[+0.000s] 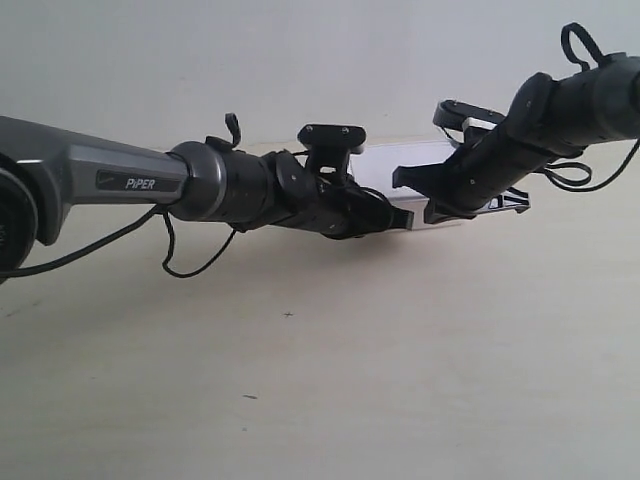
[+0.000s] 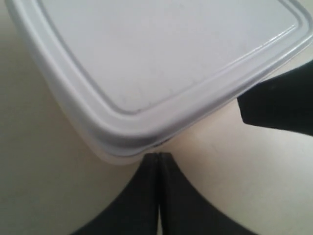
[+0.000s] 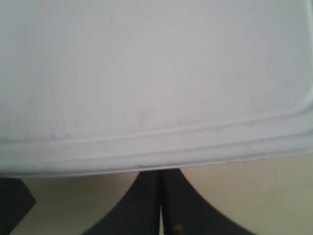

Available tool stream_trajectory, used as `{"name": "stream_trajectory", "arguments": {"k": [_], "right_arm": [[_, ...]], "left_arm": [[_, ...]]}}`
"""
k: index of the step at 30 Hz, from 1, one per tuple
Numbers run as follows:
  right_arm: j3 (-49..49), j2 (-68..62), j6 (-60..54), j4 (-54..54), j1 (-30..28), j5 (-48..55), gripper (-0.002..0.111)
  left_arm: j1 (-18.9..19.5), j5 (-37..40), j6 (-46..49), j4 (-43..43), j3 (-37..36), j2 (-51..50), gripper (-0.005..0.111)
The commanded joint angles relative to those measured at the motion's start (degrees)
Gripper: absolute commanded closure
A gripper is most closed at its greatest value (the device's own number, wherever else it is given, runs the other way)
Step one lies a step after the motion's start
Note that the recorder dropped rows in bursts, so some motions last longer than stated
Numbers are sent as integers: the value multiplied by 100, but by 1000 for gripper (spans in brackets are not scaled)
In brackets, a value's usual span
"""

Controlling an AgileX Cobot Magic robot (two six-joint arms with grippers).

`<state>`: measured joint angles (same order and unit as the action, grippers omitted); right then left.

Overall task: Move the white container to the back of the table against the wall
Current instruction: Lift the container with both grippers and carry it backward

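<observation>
The white container (image 1: pixel 385 168) lies flat on the table (image 1: pixel 400 350) close to the wall (image 1: pixel 200 60), mostly hidden behind both arms. In the left wrist view, its lidded rounded corner (image 2: pixel 146 73) fills the frame, and my left gripper (image 2: pixel 159 156) is shut, tips touching that corner. In the right wrist view, a long lidded side (image 3: pixel 146 98) spans the frame, and my right gripper (image 3: pixel 160 172) is shut, tips against the rim. The arm at the exterior view's left ends at a gripper (image 1: pixel 402 218); the one at the right ends at another (image 1: pixel 400 178).
A black part of the other gripper (image 2: pixel 279 103) shows beside the container in the left wrist view. Likewise, a black piece (image 3: pixel 14 200) appears in the right wrist view. Loose cables (image 1: pixel 190 262) hang under the arm at the exterior view's left. Bare table lies in front.
</observation>
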<state>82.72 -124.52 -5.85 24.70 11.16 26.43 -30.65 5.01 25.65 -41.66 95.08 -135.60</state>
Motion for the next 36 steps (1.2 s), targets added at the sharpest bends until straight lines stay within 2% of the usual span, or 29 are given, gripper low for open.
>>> {"name": "stream_trajectory", "arguments": {"k": [1,9,29,36], "right_arm": [[299,-162,-37,32,-28,85,108],[512,-219,-33,45,-28,73,108],[700,-533,-24,233,-28,-336,108],[915,-543,-35,233,-28,-454,108]], "left_arm": [[85,198,31,255,319,-146,107],[207,231,-63,329,775,-372,107],[335,-89,-82,366,774,-372,107],[335,-71,-82,366,1025,-409,107]]}}
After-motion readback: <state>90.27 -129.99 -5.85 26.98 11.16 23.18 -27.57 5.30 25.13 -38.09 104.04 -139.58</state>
